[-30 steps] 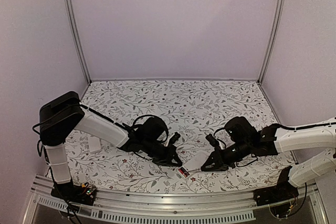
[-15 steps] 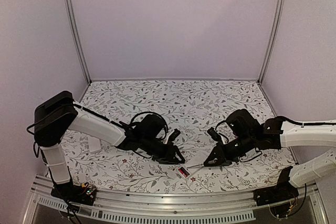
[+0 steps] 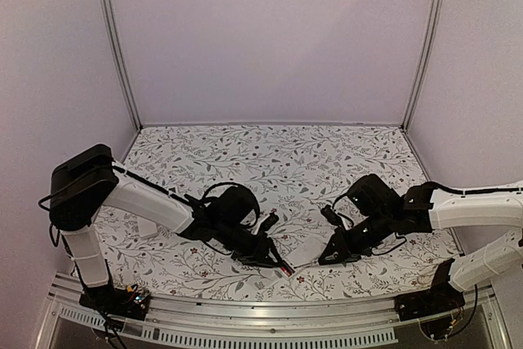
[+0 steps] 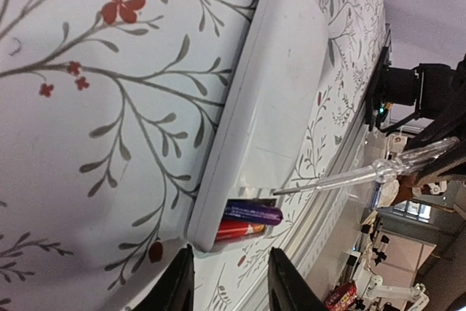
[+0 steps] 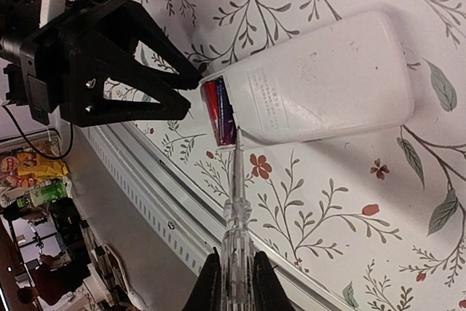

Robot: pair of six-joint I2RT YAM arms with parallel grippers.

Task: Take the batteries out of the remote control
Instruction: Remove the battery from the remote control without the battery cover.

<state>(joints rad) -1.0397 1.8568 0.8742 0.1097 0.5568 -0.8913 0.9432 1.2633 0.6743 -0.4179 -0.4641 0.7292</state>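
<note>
Grey leaves and red flowers are being shown across the white desk (image 5: pixel 328 202). Red and purple cylindrical batteries (image 5: pixel 218 111), a white oblong plastic remote (image 5: pixel 328 78) and a clear plastic stick tool (image 5: pixel 237 231) are being displayed.

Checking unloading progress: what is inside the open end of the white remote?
Two batteries lie side by side in the remote, one red, one purple, with the tip of the clear tool close by. The remote's white shell hides anything deeper inside.
</note>
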